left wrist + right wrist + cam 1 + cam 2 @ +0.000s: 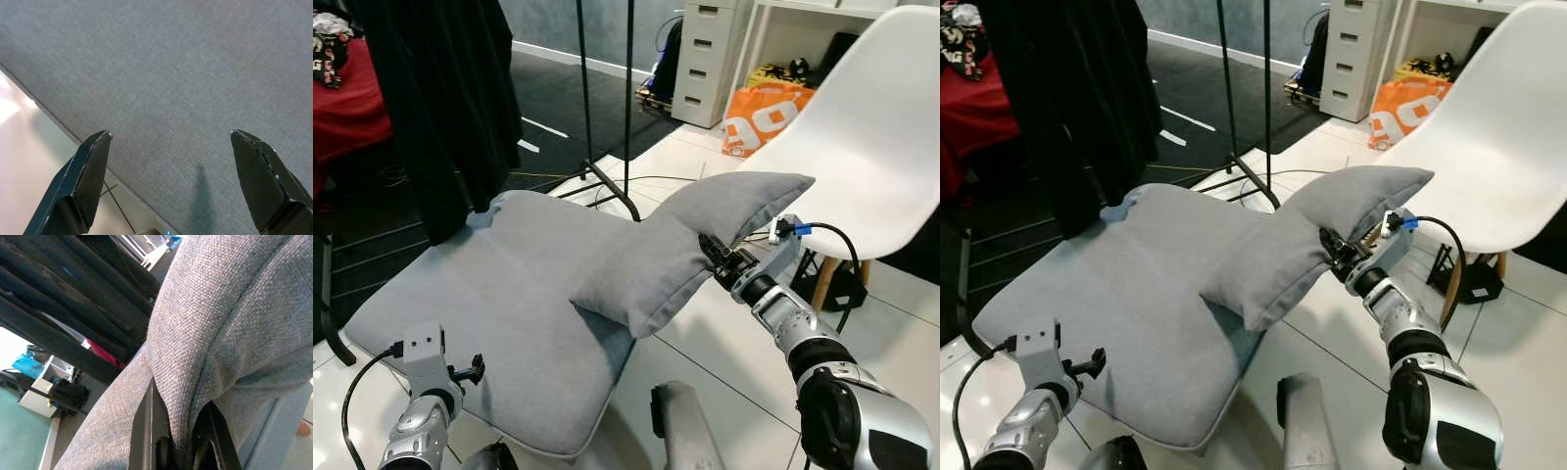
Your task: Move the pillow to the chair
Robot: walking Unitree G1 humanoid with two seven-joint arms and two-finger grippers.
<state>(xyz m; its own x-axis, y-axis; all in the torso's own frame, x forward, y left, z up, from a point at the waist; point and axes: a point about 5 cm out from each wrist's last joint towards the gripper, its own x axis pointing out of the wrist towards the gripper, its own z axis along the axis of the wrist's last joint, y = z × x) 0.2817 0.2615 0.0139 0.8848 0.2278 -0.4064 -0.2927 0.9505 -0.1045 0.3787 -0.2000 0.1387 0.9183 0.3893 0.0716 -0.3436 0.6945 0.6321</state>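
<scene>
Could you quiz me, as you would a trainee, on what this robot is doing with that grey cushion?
1. True or false: the right tool is pinching the grey pillow's edge.
2. The left tool's fingers are: A) clamped on the pillow, B) spread open over the large grey seat, C) holding the orange bag.
3. Which piece of furniture stands just beyond the pillow, on the robot's right?

Key: 1 true; the fabric fold sits between its fingers. 2 B. 3 the white chair.
</scene>
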